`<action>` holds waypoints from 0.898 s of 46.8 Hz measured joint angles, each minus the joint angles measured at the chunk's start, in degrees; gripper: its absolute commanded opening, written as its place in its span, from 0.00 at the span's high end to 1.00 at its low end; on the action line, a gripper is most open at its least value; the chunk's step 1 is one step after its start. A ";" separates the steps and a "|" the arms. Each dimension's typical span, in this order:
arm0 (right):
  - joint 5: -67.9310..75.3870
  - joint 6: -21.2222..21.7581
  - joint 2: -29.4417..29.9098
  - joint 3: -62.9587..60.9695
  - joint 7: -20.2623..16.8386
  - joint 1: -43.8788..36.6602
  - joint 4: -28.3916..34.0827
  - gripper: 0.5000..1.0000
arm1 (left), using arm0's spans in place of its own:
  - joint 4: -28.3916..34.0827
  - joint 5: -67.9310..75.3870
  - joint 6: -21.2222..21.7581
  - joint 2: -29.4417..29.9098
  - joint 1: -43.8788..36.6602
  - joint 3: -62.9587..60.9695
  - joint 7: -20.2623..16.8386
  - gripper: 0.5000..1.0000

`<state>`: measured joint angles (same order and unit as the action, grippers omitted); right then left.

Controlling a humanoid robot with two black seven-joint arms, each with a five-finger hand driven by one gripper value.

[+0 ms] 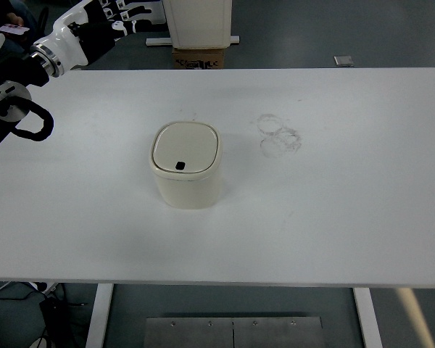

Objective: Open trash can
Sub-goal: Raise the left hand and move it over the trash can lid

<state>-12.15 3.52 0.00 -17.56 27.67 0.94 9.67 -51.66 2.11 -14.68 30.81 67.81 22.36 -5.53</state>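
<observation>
Fingers on my left hand [123, 18] sit at the top-left corner of the view, beyond the far edge of the tabletop [333, 217], and they are too small and cut off by the frame for me to tell whether they are spread or curled; nothing shows in them. My forearm runs back from there toward the left edge, raised clear of the surface, which I take to mean the arm is parked or only beginning a reach. My right hand does not show at all. Well apart from my left hand, near the middle of the tabletop, stands the trash can [187, 174], a small cream bin with rounded corners, upright and alone. Its lid [185, 147] lies flat and shut, with a small dark push button [180, 166] at the edge nearest me, probably the latch I must press. The task is therefore not yet begun. Faint ring marks [279, 135] stain the surface to the right of the can. A cardboard box [197, 58] sits on the floor past the far edge.
</observation>
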 measured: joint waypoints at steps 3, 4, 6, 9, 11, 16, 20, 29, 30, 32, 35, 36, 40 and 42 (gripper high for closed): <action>0.00 0.00 0.00 0.00 0.01 0.03 -0.01 0.02 | -2.18 -0.01 -0.21 1.38 2.99 -3.05 1.37 0.00; 0.00 0.00 0.00 0.00 0.01 0.02 -0.01 0.02 | -2.70 0.00 -0.25 1.67 3.79 -3.90 1.65 0.00; 0.00 0.00 0.00 -0.01 0.01 0.04 -0.01 0.02 | -3.83 0.08 -0.35 2.21 5.78 -6.33 1.93 0.00; 0.00 0.00 0.00 -0.01 0.02 0.02 -0.02 0.02 | -5.25 0.29 -0.59 2.51 8.64 -10.55 2.08 0.00; 0.01 0.00 0.00 0.00 0.01 0.00 -0.06 0.02 | -5.76 0.51 -0.90 2.64 10.52 -13.57 2.13 0.00; 0.01 0.00 0.00 0.00 0.01 -0.01 -0.04 0.02 | -7.30 0.68 -3.11 2.85 15.19 -20.80 2.55 0.00; 0.00 0.00 0.00 -0.01 0.01 0.02 -0.03 0.02 | -8.15 0.72 -4.45 3.72 18.16 -24.83 2.92 0.00; 0.01 -0.01 0.00 -0.03 0.00 0.05 -0.02 0.02 | -14.27 0.71 -5.25 4.34 24.96 -34.69 3.71 0.00; 0.01 -0.01 -0.01 -0.01 0.01 0.00 -0.02 0.02 | -15.41 0.70 -5.31 4.36 25.70 -35.57 3.72 0.00; 0.01 0.00 0.01 -0.04 0.00 0.05 -0.01 0.02 | -17.85 0.71 -5.46 4.74 27.52 -37.40 3.77 0.00; 0.02 0.00 0.00 -0.03 0.02 0.02 -0.03 0.02 | -20.24 0.70 -6.22 5.53 29.22 -39.59 3.77 0.00; 0.02 0.00 0.00 -0.03 0.01 0.03 -0.01 0.02 | -20.77 0.71 -6.56 5.64 29.46 -40.17 3.79 0.00; 0.02 0.00 0.01 -0.03 0.01 -0.01 -0.03 0.02 | -22.12 1.36 -8.38 5.64 31.47 -42.17 4.72 0.00; 0.02 0.00 0.00 -0.02 0.01 -0.05 -0.01 0.02 | -22.46 2.34 -9.48 5.66 32.34 -42.81 5.49 0.00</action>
<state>-12.13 3.52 0.00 -17.58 27.68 0.89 9.66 -74.12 4.46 -24.16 36.47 100.16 -20.46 -0.03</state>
